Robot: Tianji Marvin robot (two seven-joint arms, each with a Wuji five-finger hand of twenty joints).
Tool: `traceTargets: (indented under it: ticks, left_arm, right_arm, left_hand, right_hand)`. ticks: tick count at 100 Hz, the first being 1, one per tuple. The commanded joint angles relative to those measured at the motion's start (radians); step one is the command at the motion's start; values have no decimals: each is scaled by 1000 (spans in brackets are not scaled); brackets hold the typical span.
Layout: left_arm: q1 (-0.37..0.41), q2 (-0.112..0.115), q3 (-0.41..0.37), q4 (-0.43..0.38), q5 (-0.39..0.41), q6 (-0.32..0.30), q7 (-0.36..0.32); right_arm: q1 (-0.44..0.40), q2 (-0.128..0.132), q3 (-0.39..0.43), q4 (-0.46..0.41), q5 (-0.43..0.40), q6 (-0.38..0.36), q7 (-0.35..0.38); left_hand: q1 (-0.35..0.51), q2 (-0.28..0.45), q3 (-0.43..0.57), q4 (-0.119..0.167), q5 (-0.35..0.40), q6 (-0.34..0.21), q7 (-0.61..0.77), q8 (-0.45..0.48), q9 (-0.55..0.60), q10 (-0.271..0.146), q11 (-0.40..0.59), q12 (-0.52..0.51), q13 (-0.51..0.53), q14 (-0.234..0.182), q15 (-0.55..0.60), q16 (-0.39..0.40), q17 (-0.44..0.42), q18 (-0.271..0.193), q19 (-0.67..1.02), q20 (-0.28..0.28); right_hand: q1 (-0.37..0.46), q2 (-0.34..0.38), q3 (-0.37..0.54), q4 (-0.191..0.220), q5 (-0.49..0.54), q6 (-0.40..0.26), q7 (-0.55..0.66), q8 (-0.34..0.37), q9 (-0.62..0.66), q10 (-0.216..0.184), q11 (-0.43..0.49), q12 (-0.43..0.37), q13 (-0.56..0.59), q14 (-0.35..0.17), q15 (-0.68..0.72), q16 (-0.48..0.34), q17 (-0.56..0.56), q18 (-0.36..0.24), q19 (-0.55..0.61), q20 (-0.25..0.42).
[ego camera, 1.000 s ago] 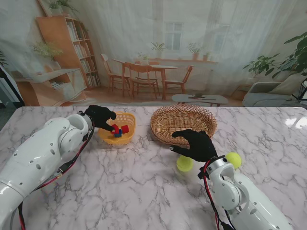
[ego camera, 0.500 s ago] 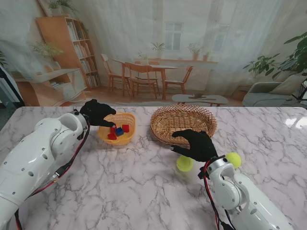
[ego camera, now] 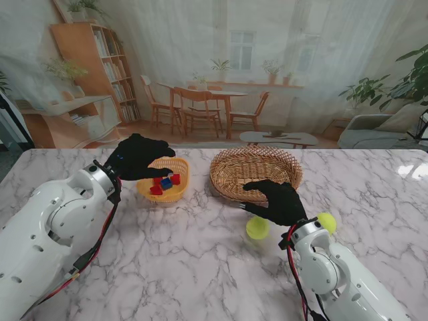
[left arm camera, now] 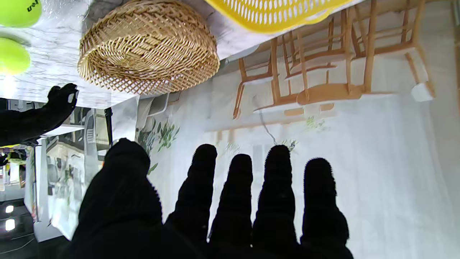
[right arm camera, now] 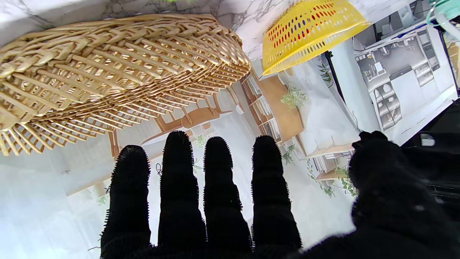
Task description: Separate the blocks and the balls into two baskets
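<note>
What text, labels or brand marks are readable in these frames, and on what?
Dark print on the tennis ball at the edge of the left wrist view: cut off by the frame and blurred, not readable.
Second ball: no print visible.
Yellow basket, wicker basket, blocks: no text visible.
Book spines on the backdrop's shelves: too small to read.

left hand (ego camera: 139, 155) lifted back from yellow basket (ego camera: 176, 192), fingers spread; blocks (ego camera: 164, 182) settled inside
</note>
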Motion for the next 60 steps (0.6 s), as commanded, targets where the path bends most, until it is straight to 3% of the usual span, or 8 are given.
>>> traceTargets:
  ticks: [1, 31, 60]
  left_arm:
    - [31, -10, 2, -6, 16, -9, 12]
    - [123, -36, 49, 24, -50, 39, 175]
    - [121, -45, 96, 99, -81, 66, 226]
  right_arm:
    - [-10, -1, 6, -4, -4, -2, -7]
    - [-16, -2, 13, -8, -8, -5, -17]
    - [-23, -3, 18, -13, -12, -2, -24]
  left_hand:
    - [-23, 36, -22, -15, 21, -8, 9, 12, 25, -9, 16, 19, 22, 10, -1, -4, 0, 40, -6, 1]
    - [-10, 46, -21, -13, 6, 7, 6, 16, 60, -23, 57, 65, 54, 6, 36, 27, 15, 38, 39, 30]
    - [5, 50, -17, -9, 6, 18, 14, 18, 65, -25, 78, 79, 61, 6, 47, 41, 11, 37, 49, 36]
  right_hand:
    - [21, 36, -16, 24, 17, 9, 2, 13, 3, -4, -9, 9, 1, 1, -6, 13, -18, 17, -7, 7]
    - [21, 35, -16, 24, 18, 9, 2, 13, 2, -2, -9, 9, -1, 2, -6, 13, -18, 16, -7, 7]
    - [22, 34, -15, 24, 21, 9, 3, 13, -1, -2, -10, 9, -5, 11, -9, 11, -16, 16, -6, 7]
